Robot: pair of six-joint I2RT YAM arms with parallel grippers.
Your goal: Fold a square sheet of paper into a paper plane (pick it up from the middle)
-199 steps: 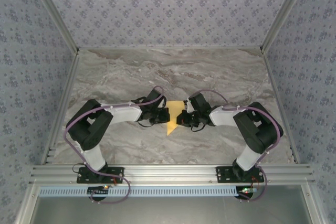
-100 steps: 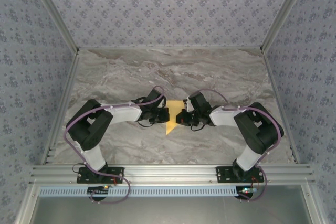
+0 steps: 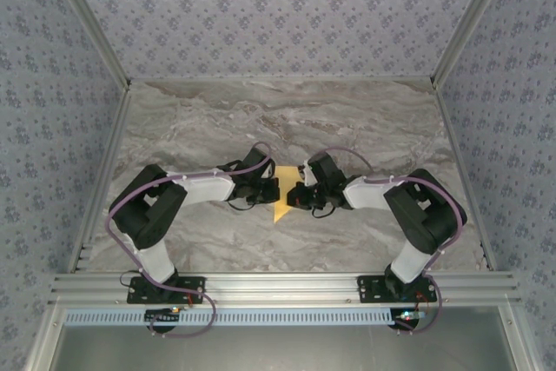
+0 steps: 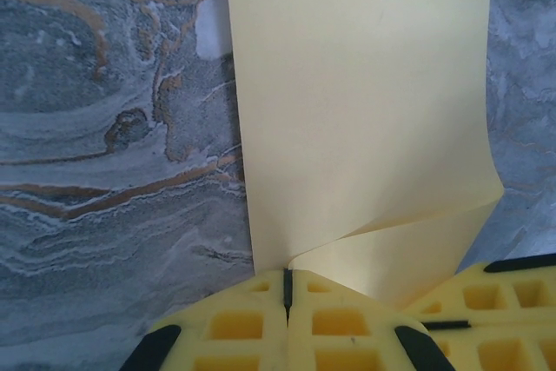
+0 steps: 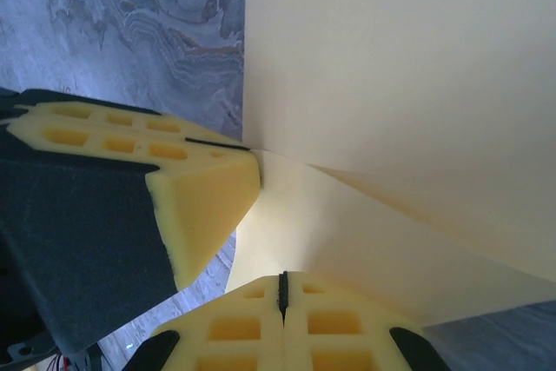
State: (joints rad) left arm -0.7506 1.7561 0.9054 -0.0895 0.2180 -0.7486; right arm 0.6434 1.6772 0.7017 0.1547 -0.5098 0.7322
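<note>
- Top external: arms' pose?
- Elbows out, left gripper and right gripper tip to tip mid-table, both clamped on the square sheet of paper.
- Surroundings?
- Veined marble table, floral-patterned walls.

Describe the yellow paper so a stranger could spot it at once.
Look at the marbled table, just nearer than its centre. There the left end effector and right end effector both pinch the paper, a thin mustard-yellow wedge, the sole bright colour against grey stone.
</note>
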